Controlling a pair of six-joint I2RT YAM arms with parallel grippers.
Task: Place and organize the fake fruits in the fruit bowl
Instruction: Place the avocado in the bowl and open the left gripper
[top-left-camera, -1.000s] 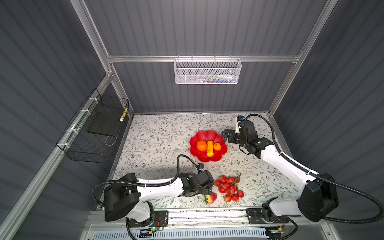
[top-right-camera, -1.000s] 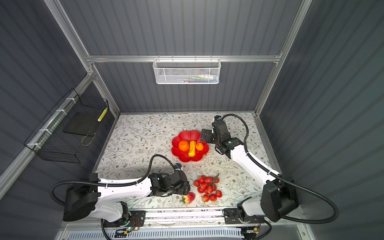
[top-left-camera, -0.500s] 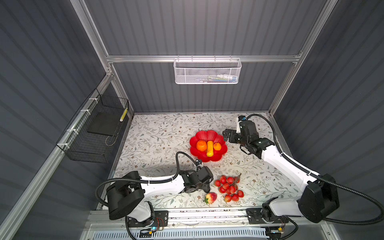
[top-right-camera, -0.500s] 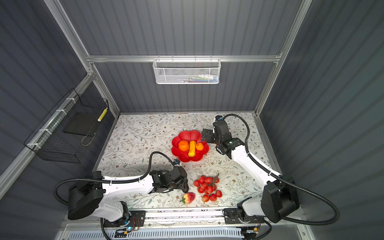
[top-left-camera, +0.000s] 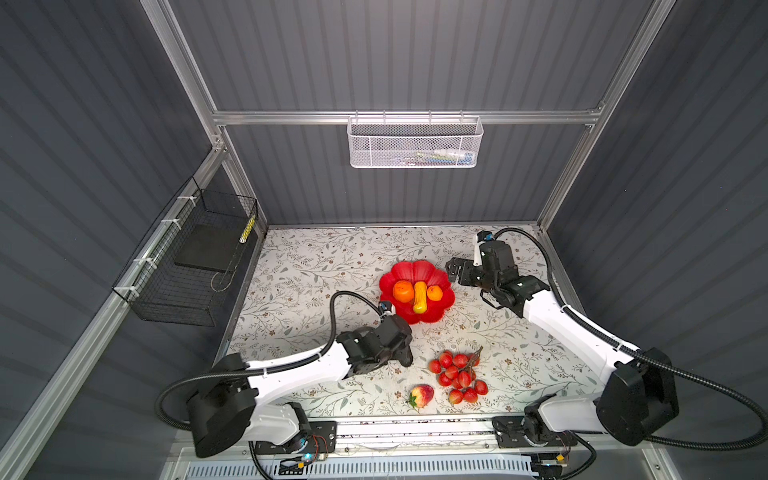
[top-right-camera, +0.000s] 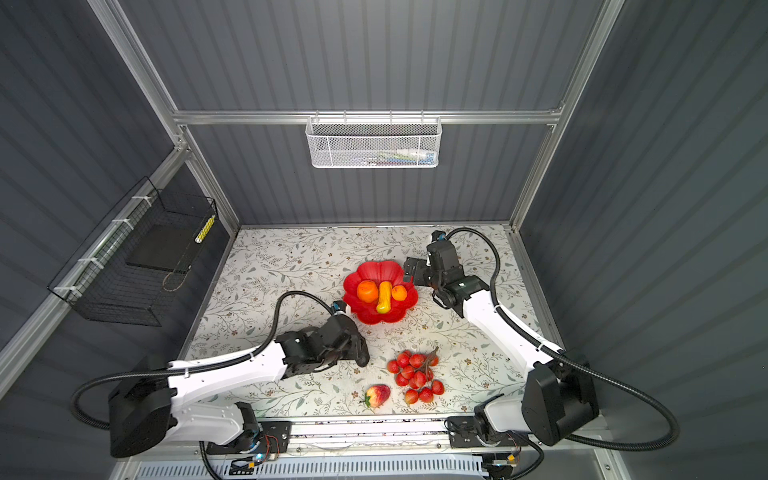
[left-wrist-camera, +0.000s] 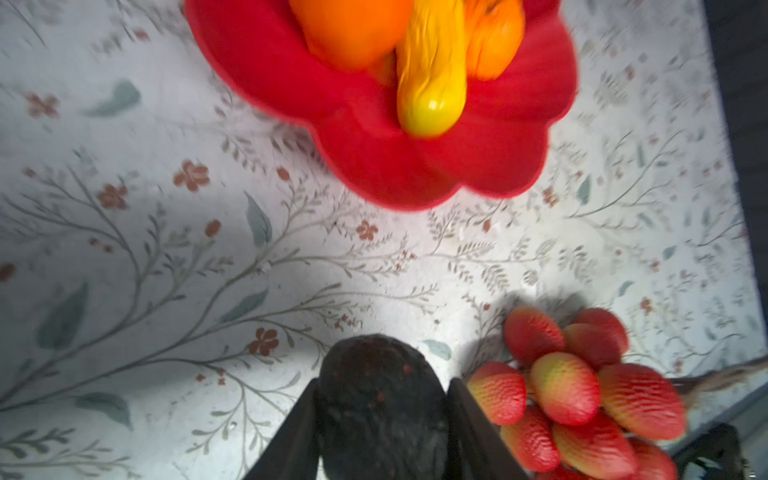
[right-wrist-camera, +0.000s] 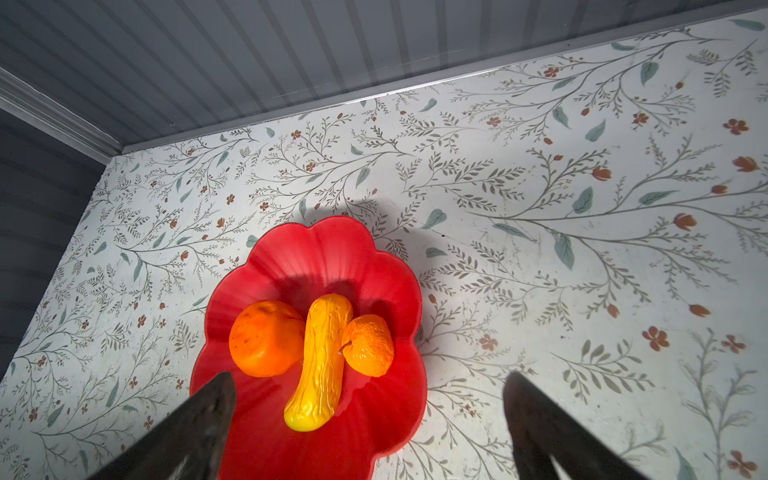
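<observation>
Has drawn the left gripper in over the last second, from wide to about half span, fingers now against both flanks of the dark avocado, low over the floral table between fruit bowl and berry bunch. Looks like a pick secured and lifted; calls next for a carry over the bowl and release. Holds the right gripper spread wide, empty, beside the bowl's rim. Shows two oranges and yellow-orange curved fruit already inside; leaves strawberry and berries outside.
</observation>
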